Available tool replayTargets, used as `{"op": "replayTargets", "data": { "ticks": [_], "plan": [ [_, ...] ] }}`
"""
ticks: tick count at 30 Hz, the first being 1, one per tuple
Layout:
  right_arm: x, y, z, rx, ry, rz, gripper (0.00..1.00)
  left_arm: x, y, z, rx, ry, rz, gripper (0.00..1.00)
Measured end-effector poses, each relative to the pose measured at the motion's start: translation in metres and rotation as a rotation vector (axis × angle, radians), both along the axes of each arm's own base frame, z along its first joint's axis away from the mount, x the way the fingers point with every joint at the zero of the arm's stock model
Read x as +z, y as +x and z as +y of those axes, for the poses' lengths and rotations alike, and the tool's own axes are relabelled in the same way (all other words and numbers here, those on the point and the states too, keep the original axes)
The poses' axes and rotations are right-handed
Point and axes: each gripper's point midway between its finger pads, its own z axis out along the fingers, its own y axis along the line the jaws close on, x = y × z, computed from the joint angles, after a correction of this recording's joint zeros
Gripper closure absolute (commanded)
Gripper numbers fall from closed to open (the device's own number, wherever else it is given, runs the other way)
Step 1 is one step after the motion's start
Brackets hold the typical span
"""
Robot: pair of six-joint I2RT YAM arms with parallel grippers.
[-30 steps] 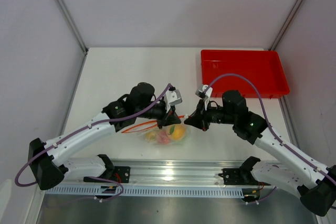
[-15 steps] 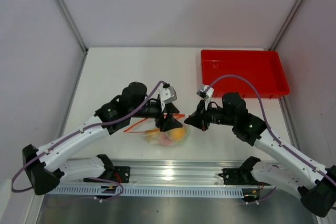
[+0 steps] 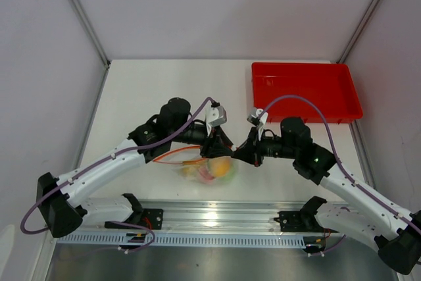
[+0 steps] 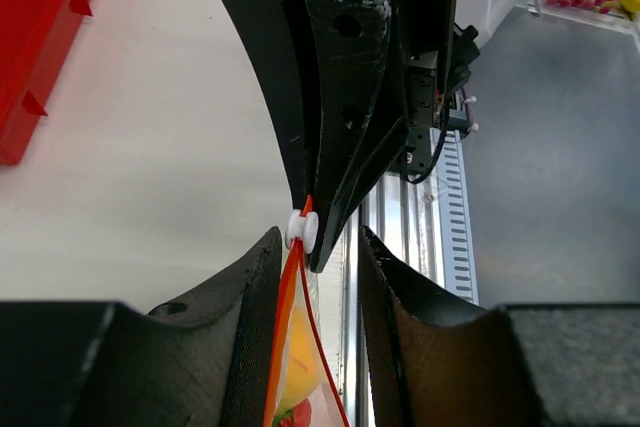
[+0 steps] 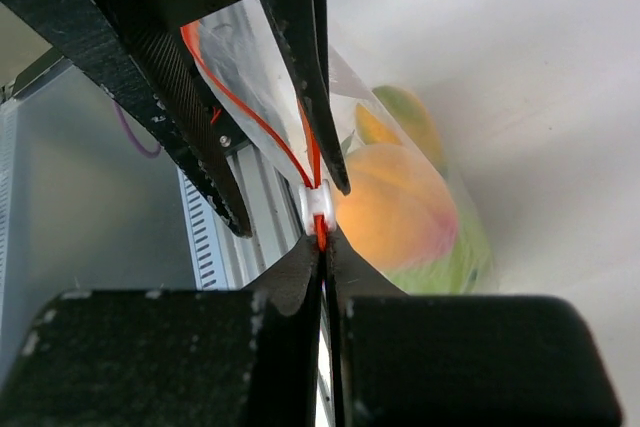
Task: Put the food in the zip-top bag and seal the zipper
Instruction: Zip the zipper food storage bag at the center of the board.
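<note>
The clear zip-top bag (image 3: pixel 209 169) hangs low over the table between my two grippers, with the fruits inside. An orange-yellow peach (image 5: pixel 395 209) and a green-yellow fruit (image 5: pixel 412 117) show through the plastic. The orange-red zipper (image 3: pixel 174 154) runs left from the grippers. Its white slider (image 5: pixel 318 205) sits at the right end. My right gripper (image 5: pixel 322 243) is shut on the zipper strip just behind the slider. My left gripper (image 4: pixel 318 247) is open, its fingers (image 4: pixel 255 277) on either side of the strip (image 4: pixel 290 317) close to the slider (image 4: pixel 302 230).
The red tray (image 3: pixel 306 90) stands at the back right and shows at the left edge of the left wrist view (image 4: pixel 40 37). The metal rail (image 3: pixel 210 218) with the arm bases runs along the table's near edge, just below the bag.
My left gripper has moved a little to the right along the zipper, closer to the right gripper. The bag has shifted slightly with it. The right gripper has held its grip.
</note>
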Motion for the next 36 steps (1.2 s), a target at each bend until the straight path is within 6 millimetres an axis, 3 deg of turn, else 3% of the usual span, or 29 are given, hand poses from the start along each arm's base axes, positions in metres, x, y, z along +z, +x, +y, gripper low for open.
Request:
{"op": "replayTargets", "data": {
  "ticks": [11,20,36],
  "plan": [
    [0.0037,-0.0084,0.0005,0.050,0.014,-0.011,1.00,0.0082,-0.0083,0.0001,-0.095,-0.046,0.048,0.63],
    [0.0043,-0.0110,0.0010,0.065,0.018,-0.008,1.00,-0.0002,-0.0059,-0.0037,-0.096,-0.029,0.084,0.51],
    [0.0044,-0.0111,0.0010,0.065,0.018,-0.008,1.00,-0.0013,-0.0077,-0.0046,-0.109,-0.029,0.097,0.77]
  ]
}}
